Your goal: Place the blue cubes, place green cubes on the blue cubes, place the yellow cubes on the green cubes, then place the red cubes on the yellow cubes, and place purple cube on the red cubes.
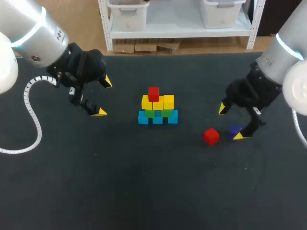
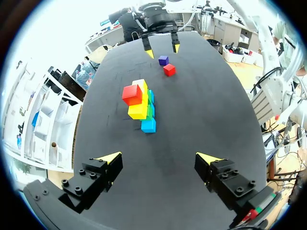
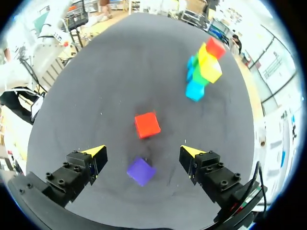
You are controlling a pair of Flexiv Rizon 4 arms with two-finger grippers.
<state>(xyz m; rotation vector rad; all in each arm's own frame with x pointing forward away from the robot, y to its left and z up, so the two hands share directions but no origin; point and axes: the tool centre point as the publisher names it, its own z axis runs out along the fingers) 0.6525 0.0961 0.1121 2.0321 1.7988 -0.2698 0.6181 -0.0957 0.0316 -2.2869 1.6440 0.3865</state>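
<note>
Hovering with its fingers spread wide and gripping nothing, your right gripper (image 3: pixel 142 152) is straddling the purple cube (image 3: pixel 141 171), while the loose red cube (image 3: pixel 147 125) is lying just ahead of it on the table (image 1: pixel 120 191). That is where you are risking the order. The stack (image 1: pixel 157 108) in the middle is carrying only one placed red cube (image 1: pixel 153 94) on its yellow cubes (image 1: pixel 168 101), so the loose red one is probably due before the purple. If you are closing here, you are taking the cap piece too soon, with no finished red layer to seat it on.

You are also working in a tight spot. The two loose cubes are sitting near each other, so a finger swinging across for one may be nudging the other away. At the stack, the yellow layer is looking uneven from the wrist views. Setting a second red down with any sideways push may be toppling the first or shifting the green cubes (image 1: pixel 165 113) and blue cubes (image 1: pixel 172 116) beneath. Your left gripper (image 2: pixel 159 157) is hanging wide open and empty, well back from the stack.
</note>
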